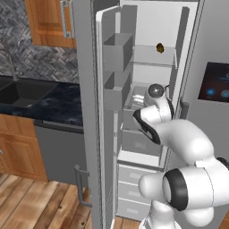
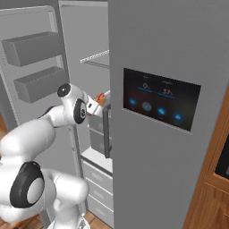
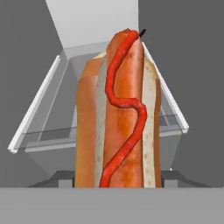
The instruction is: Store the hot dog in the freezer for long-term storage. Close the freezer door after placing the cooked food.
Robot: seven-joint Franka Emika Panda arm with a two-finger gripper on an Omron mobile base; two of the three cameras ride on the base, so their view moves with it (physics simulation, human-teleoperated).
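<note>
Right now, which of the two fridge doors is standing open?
The freezer door, the plain grey one with bins on its inner face, is swung open. The door with the dark touchscreen is shut.

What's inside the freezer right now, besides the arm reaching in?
A small dark brown lump sits on an upper clear shelf. Grey-white drawers fill the bottom. The gripper holds the hot dog inside. The drawers' contents are hidden.

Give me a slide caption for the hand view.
Gripper holds the hot dog upright before a clear freezer shelf.
</note>
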